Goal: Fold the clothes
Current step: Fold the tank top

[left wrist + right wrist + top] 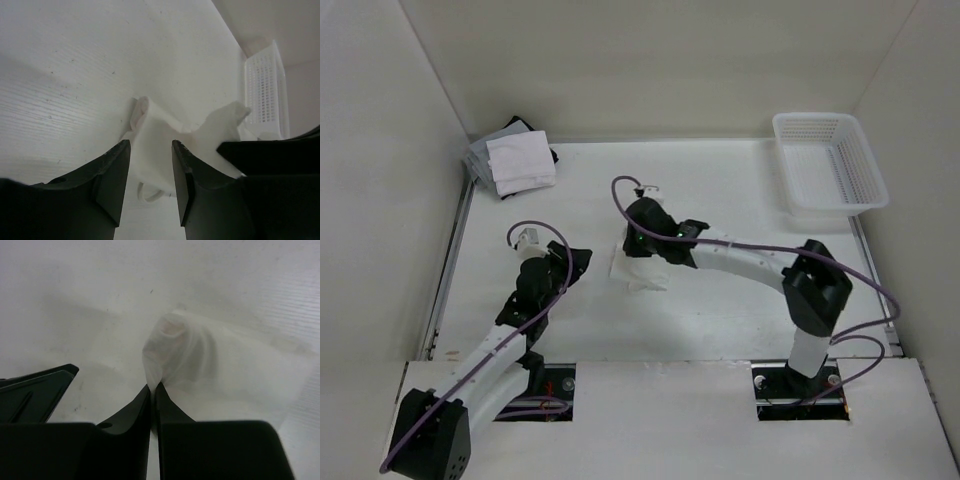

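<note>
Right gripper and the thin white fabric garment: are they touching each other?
Touching. The right wrist view shows the right gripper shut on a bunched fold of the thin white fabric garment, with no gap between fingertips and cloth.

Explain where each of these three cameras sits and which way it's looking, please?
Top external: fixed above and behind the arms, looking down on the table; both arms show, bases nearest.
Left wrist: rides the left arm, looking low across the table past the open left gripper at the garment and basket.
Right wrist: rides the right arm, looking down past the right gripper, shut on a pinch of garment.
Shared: all three see the garment; top and left wrist both see the basket.
</note>
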Robot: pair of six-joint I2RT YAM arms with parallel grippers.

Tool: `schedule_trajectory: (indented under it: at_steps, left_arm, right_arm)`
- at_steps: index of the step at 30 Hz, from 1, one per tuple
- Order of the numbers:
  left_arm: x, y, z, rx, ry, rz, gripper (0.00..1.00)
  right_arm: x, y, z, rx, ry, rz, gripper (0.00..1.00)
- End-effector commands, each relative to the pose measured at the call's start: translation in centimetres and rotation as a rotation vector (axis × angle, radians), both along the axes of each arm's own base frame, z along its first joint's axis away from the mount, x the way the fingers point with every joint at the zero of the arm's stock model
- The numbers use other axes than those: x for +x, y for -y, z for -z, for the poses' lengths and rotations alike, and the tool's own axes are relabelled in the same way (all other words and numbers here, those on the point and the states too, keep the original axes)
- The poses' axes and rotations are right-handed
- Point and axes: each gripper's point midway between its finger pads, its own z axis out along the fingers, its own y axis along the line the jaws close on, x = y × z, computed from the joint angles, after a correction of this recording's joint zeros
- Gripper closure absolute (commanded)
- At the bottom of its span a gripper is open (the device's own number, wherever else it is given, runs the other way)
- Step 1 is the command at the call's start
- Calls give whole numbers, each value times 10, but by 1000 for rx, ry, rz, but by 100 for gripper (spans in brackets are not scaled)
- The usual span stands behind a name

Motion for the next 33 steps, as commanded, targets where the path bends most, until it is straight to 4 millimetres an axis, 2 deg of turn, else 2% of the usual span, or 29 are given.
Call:
schedule_trajectory:
  at_steps: [1, 3, 5, 7, 9, 11, 12, 13, 17, 18, 21, 24, 26, 29, 33]
  left_arm:
    - [-4, -4, -2, -24, 19, 11, 63]
    - [-4, -8, -2, -27, 23, 6, 63]
    - [-3, -11, -4, -30, 24, 8, 63]
    - [-1, -11, -9, -35, 32, 9, 62]
    - [2, -8, -16, -34, 45, 17, 62]
    - [5, -2, -21, -28, 53, 28, 62]
    - [7, 1, -24, -24, 55, 32, 62]
    - [9, 6, -25, -20, 60, 39, 61]
    - [15, 33, -25, 16, 64, 93, 60]
    - [16, 40, -25, 26, 64, 110, 60]
    - [14, 52, -23, 75, 65, 139, 60]
    - [7, 41, -21, 146, 75, 98, 59]
    - [2, 22, -16, 193, 69, 29, 57]
    - [-8, -8, -1, 255, 20, -64, 53]
    - [-20, -30, 19, 300, -66, -111, 46]
  right_arm:
    - [-6, -27, 13, -57, -31, -32, 88]
    - [-12, -47, 17, -57, -35, -66, 79]
    - [-14, -53, 9, -63, -10, -66, 63]
    - [-19, -49, -14, -34, 32, -64, 54]
    - [-26, -39, -37, 1, 75, -67, 53]
    - [-33, -25, -51, 47, 111, -61, 53]
    - [-38, -19, -52, 66, 119, -65, 55]
    - [-40, -11, -50, 81, 126, -63, 61]
    - [-43, 22, -16, 78, 97, -35, 96]
    - [-47, 28, -12, 80, 92, -33, 100]
    - [-53, 53, -18, 101, 167, -4, 100]
    - [-65, 87, -19, 120, 225, 50, 92]
    - [-74, 108, -13, 125, 232, 76, 86]
    - [-80, 140, -3, 143, 235, 133, 67]
    - [-77, 174, 6, 161, 239, 218, 41]
